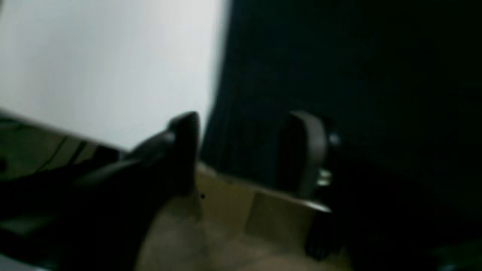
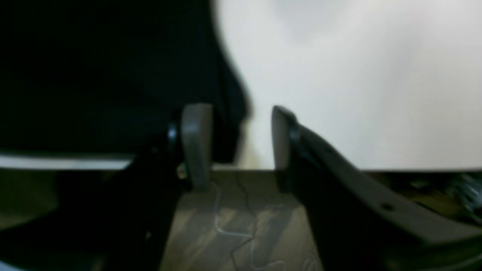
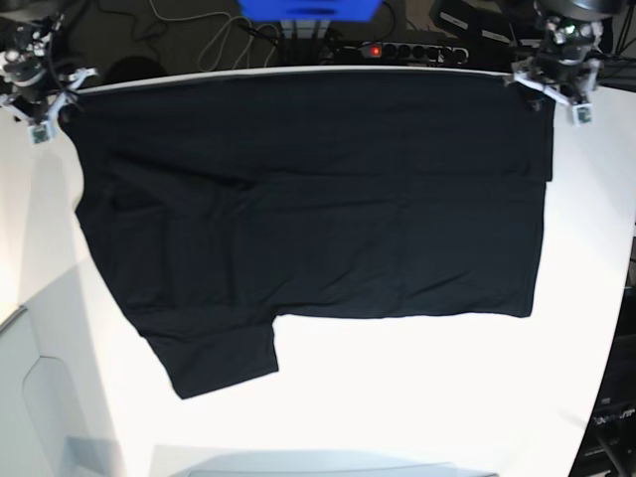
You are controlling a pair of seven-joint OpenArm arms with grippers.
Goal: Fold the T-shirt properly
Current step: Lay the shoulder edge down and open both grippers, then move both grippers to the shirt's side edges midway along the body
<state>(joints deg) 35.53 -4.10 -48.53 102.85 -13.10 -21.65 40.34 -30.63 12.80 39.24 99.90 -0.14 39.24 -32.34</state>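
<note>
Base view is showing the large plain black short-sleeved cloth T-shirt (image 3: 308, 209) lying spread flat on the white table (image 3: 417, 397), one sleeve pointing toward the near edge and its top edge running along the far edge. At the far corners both arms are sitting by the cloth. Left wrist view is showing the left gripper (image 1: 244, 150) with its dark fingers (image 1: 307, 150) standing apart, the black fabric's edge lying between them and nothing pinched. Right wrist view is showing the right gripper (image 2: 235, 146) likewise spread, one grey pad (image 2: 196, 143) beside the shirt's edge, the other over bare white tabletop, wooden floor and thin cables (image 2: 233, 229) lying beyond
</note>
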